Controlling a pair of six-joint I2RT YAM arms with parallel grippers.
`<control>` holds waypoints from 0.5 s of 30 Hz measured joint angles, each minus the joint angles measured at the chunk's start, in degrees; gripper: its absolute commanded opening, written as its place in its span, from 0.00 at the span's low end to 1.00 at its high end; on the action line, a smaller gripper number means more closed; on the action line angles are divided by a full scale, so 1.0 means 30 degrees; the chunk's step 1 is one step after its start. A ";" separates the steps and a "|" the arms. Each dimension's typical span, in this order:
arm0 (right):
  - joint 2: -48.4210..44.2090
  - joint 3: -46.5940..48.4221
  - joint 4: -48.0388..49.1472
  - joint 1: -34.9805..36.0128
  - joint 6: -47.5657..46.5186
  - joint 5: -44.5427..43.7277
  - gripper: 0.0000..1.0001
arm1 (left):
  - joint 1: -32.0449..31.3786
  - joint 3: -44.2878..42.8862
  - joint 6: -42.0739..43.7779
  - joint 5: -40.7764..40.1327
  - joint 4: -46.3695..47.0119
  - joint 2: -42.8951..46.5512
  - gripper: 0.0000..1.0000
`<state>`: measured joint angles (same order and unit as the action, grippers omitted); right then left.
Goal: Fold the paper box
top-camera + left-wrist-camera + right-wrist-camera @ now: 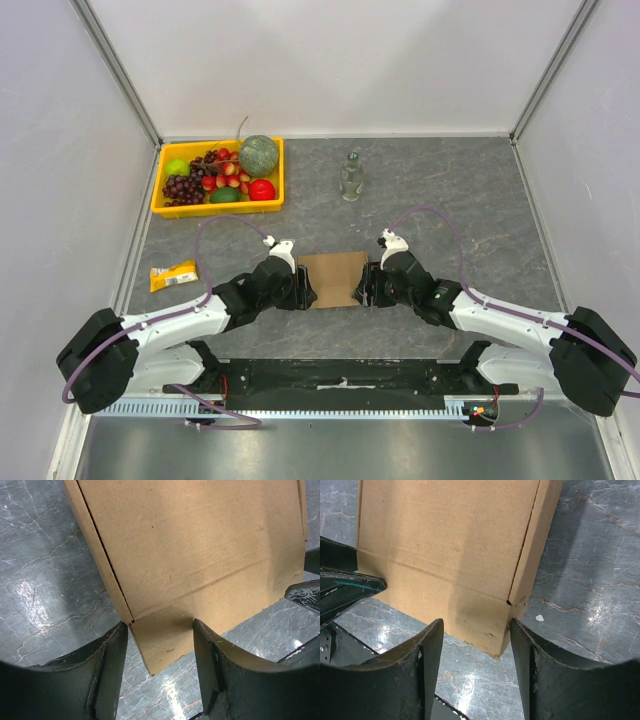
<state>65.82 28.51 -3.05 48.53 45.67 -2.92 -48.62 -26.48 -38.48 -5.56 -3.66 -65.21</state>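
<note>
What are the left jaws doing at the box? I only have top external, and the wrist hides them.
Observer: The left wrist view shows the left gripper with jaws apart. A corner flap of the cardboard box lies between them, with no pinch visible.
Operator: Right side the same?
Observer: Yes. In its wrist view the right gripper has jaws apart too, straddling its own corner of the box.
Operator: Is that corner closed up?
Observer: Not fully. A small dark gap shows where the side wall meets the front flap.
</note>
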 measured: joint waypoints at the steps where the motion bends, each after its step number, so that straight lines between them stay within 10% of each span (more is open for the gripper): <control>1: 0.0007 0.0000 0.0000 -0.0007 0.0000 0.0015 0.61 | 0.0000 0.0000 0.0000 -0.0007 0.0007 -0.0007 0.60; 15: 0.0233 -0.0102 0.0007 -0.0022 0.0007 0.0036 0.56 | 0.0000 0.0087 0.0000 -0.0044 0.0138 -0.0058 0.60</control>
<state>66.52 28.21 -3.03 48.47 45.69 -2.81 -48.62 -26.22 -38.48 -5.69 -3.25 -65.39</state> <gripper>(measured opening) 0.563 0.603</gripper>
